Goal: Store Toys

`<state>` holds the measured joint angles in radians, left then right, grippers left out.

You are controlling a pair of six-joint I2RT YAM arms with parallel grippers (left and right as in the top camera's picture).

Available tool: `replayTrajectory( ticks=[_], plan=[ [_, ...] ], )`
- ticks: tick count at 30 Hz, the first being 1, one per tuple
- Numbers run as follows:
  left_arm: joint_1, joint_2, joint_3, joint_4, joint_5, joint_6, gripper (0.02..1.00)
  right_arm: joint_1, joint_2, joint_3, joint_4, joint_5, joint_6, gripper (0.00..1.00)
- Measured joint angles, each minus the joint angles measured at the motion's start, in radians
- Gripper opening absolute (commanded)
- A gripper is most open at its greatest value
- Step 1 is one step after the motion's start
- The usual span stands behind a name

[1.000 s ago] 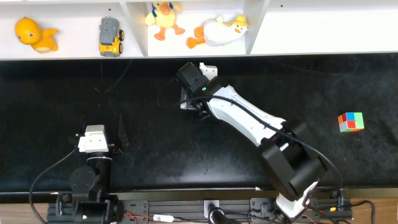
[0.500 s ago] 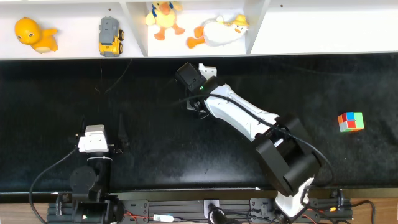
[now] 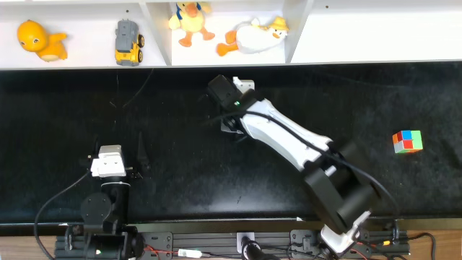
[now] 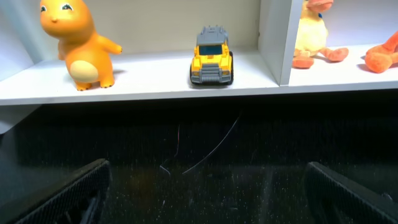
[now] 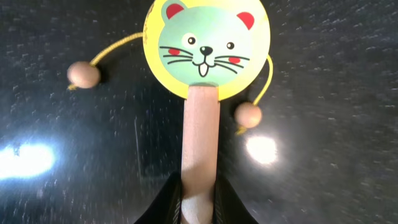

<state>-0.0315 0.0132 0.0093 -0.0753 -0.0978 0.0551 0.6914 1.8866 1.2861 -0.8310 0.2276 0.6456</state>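
Overhead, shelf: white boards with dividers along the upper edge of the frame. It holds a smooth orange figure, a boxy yellow truck, a fuzzy plush duck and a white plush bird lying on its side.
Table: black, matte, faintly speckled.
Cube: small, with coloured panels, at the right of the frame, well apart from both arms.
Right gripper: upper centre of the frame, at the end of a glossy white arm, near the shelf.
Left gripper: lower left of the frame.
Left wrist, fingers: dark and ribbed, spread wide with bare table between them. They face the shelf, where a divider separates the orange figure and truck from the plush duck.
Right wrist, rattle drum: flat round disc with a yellow rim and a mint cat face, over the table. I cannot tell whether it rests there.
Handle: smooth wooden cylinder.
Beads: two round wooden balls on yellow strings, one on each side of the disc.
Grip: black fingers pinch the handle's free end from both sides.
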Motion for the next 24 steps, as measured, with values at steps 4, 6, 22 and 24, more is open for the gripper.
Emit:
replayTrajectory(
  ticks=[4, 6, 22, 24],
  plan=[
    [0.000, 0.000, 0.000, 0.001, 0.000, 0.000, 0.996, -0.042, -0.213, -0.172, -0.006, 0.001, -0.016, 0.053],
    [0.000, 0.000, 0.000, 0.000, 0.000, 0.000, 0.998, -0.094, -0.335, -0.275, -0.009, -0.012, -0.021, 0.042],
    [0.000, 0.000, 0.000, 0.000, 0.000, 0.000, 0.996, -0.566, -0.441, -0.133, -0.143, -0.097, -0.621, 0.077],
    [0.000, 0.000, 0.000, 0.000, 0.000, 0.000, 0.996, -0.566, -0.378, -0.068, -0.141, -0.095, -0.660, 0.069]
  ],
)
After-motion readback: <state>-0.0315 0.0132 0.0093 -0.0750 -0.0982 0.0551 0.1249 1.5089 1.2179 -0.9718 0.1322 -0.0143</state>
